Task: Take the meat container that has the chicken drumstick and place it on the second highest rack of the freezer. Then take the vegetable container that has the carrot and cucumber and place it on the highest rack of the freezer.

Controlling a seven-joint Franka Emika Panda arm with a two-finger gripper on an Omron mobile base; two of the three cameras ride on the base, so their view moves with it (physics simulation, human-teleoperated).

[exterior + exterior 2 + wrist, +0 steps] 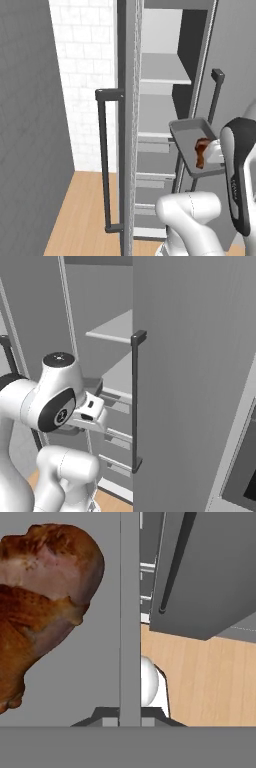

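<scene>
The grey meat container [186, 131] hangs tilted in front of the open freezer [160, 107], beside and slightly below its lower inner shelf [154, 131]. The reddish-brown chicken drumstick [200, 152] lies in it, and looms large in the hand view as the drumstick [45, 602]. My gripper [212, 151] is shut on the container's right rim; the hand view shows that rim [130, 612] standing between the gripper [130, 718] tips. The highest rack [164, 74] sits above, bare. The carrot, the cucumber and their container are out of view.
The freezer's left door [127, 125] stands edge-on with a dark bar handle [104, 165]. Its right door [190, 381] is shut, close to the arm, handle [135, 401] facing me. Stacked drawers [152, 172] lie under the shelves. A white tiled wall [85, 75] and a wood floor [87, 215] are to the left.
</scene>
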